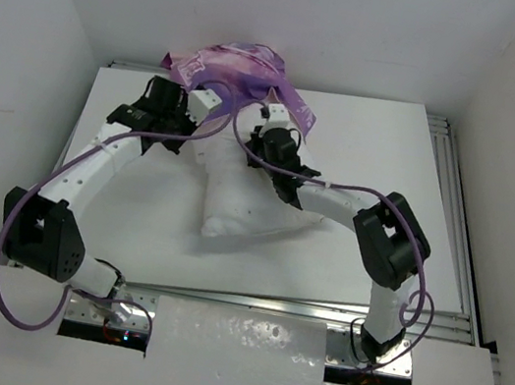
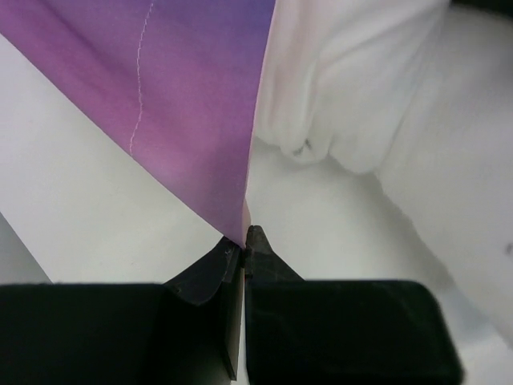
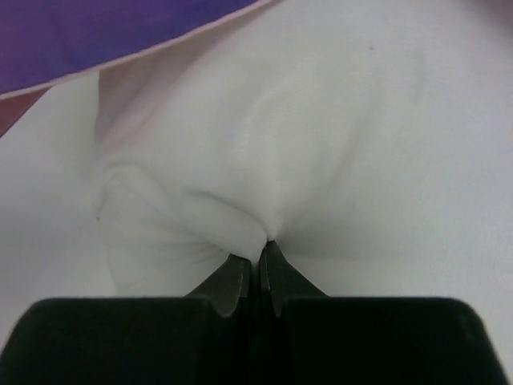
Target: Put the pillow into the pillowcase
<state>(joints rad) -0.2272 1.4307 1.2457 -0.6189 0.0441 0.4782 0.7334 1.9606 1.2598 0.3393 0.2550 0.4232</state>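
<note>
The near end of the pillow (image 1: 233,216) lies bare on the white table (image 1: 374,153), and most of its length is outside the case, so the job looks only just begun. Farther along, the right gripper (image 3: 258,253) is clamped on a pinch of the pillow's white fabric, which puckers around its tips close to the case's pale-edged opening. Beside it, the left gripper (image 2: 244,241) is closed on an edge of the pillowcase (image 1: 240,65), with the purple cloth rising taut from its tips and the pillow just beside. At the table's far edge the case sits bunched over the pillow's far end. How much is inside is hidden, and nearly the whole body appears left to feed in.
</note>
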